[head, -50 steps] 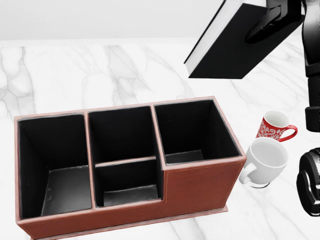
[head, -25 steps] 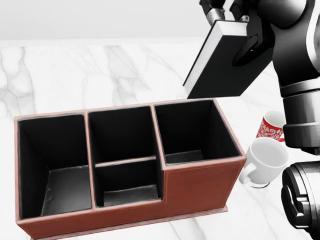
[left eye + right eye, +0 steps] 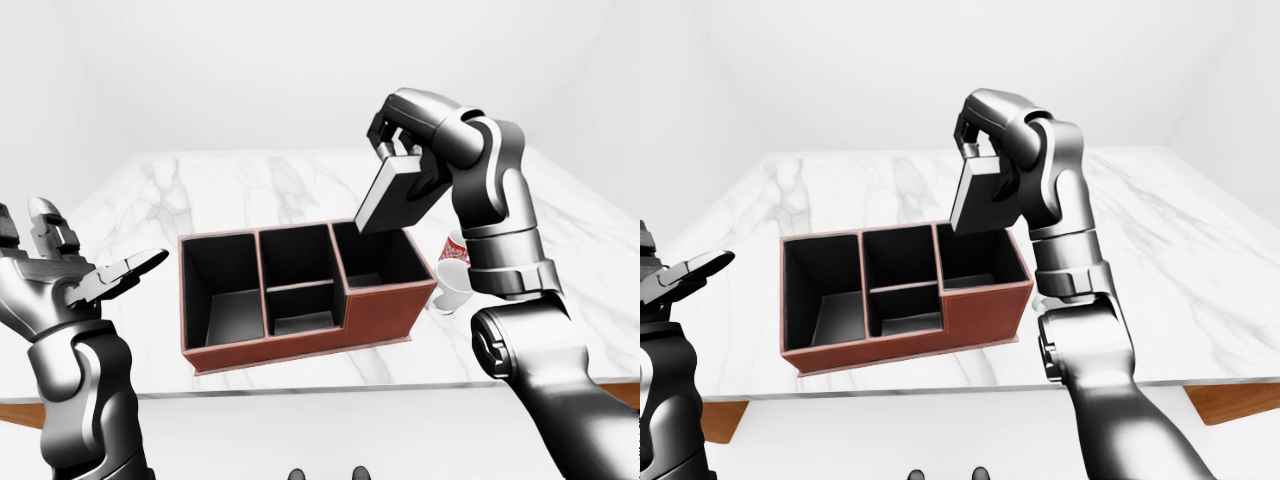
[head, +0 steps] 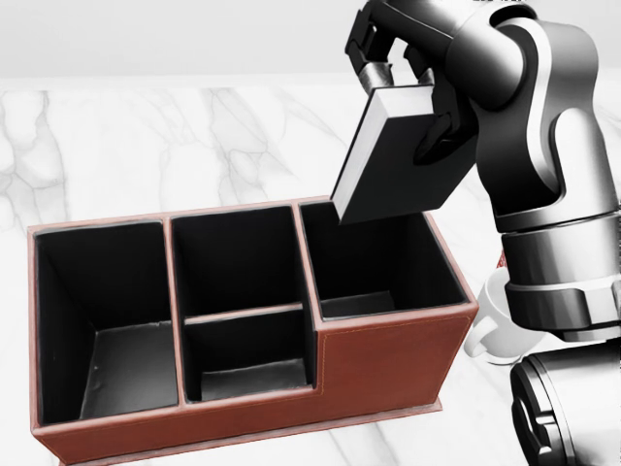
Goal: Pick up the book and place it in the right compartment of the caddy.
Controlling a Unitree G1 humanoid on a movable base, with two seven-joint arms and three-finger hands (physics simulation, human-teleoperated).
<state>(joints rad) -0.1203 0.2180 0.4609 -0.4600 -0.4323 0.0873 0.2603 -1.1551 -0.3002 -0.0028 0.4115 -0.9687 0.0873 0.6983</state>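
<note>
The book (image 4: 393, 165), black-covered with a white page edge, hangs tilted in my right hand (image 4: 415, 97), whose fingers are shut on its upper end. Its lower corner sits just above the rim of the right compartment (image 4: 374, 257) of the caddy (image 4: 388, 340), a brown leather box with black-lined compartments standing on the marble table (image 4: 116, 146). All the compartments show only their dark lining. My left hand (image 3: 105, 270) is held up at the left of the left-eye view, fingers spread open, away from the caddy.
A white mug (image 3: 450, 288) and a red patterned mug (image 3: 455, 246) stand just right of the caddy, largely hidden behind my right forearm. In the left-eye view the table's near edge (image 3: 330, 385) runs below the caddy.
My right arm has swung left and down with the book, from the upper right to just over the right compartment. The arm now covers most of the two mugs.
</note>
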